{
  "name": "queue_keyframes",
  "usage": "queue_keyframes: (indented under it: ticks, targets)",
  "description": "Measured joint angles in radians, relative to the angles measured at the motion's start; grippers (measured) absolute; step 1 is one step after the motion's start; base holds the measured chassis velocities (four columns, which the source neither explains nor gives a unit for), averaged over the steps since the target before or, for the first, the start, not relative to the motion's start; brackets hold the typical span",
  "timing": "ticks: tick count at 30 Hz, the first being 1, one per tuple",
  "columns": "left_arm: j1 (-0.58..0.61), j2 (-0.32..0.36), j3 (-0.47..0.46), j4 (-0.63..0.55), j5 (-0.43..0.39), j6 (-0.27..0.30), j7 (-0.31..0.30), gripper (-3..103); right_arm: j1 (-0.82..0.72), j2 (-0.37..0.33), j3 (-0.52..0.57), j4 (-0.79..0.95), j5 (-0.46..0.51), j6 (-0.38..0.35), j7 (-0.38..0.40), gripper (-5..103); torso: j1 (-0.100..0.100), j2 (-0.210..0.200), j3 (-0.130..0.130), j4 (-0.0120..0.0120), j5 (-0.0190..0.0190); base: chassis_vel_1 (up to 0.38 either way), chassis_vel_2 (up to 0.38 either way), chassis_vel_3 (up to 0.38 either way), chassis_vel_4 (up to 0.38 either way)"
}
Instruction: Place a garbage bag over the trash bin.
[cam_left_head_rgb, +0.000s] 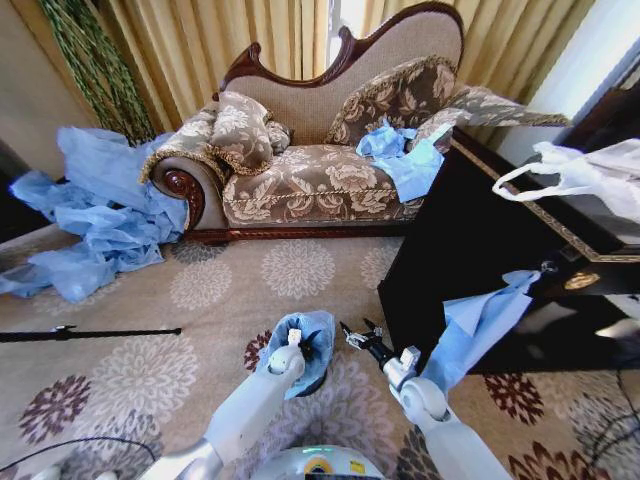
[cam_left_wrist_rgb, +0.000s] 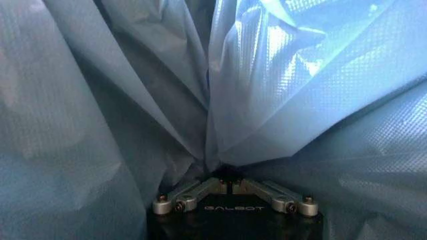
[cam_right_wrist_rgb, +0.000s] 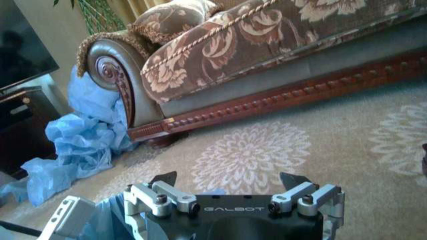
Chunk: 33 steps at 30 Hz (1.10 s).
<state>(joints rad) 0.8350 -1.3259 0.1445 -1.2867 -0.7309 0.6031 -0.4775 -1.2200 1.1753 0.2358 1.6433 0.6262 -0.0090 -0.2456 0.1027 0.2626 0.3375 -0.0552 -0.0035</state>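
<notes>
A home living room, shown by an ornate floral sofa (cam_left_head_rgb: 320, 170) with cushions (cam_left_head_rgb: 243, 132), gold curtains (cam_left_head_rgb: 230, 40) behind it, a flower-patterned carpet (cam_left_head_rgb: 200, 300), and a dark wooden cabinet (cam_left_head_rgb: 480, 250).

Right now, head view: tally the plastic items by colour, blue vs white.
Blue: 4 - garbage bag over the trash bin, held by the left gripper; sheeting heap left of the sofa; bundle on the sofa; piece hanging off the dark cabinet
White: 1 - handled bag on the cabinet
Total: 5
</notes>
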Motion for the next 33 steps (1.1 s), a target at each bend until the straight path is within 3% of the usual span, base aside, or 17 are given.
queue_keyframes:
  ticks: [14,33]
  targets:
    - [-0.024,0.023,0.003,-0.015,-0.038,0.074,0.028,0,-0.016,0.001,-0.012,0.042,-0.008,-0.001,0.012,100,0.000,0.000,0.000,0.0001,0.0000,0.000,0.000,0.000,0.000]
    - [-0.080,-0.005,0.024,0.125,-0.002,0.084,0.089,0,-0.020,0.002,-0.028,0.065,-0.013,-0.001,0.026,100,0.000,0.000,0.000,0.0000,0.0001,0.000,0.000,0.000,0.000]
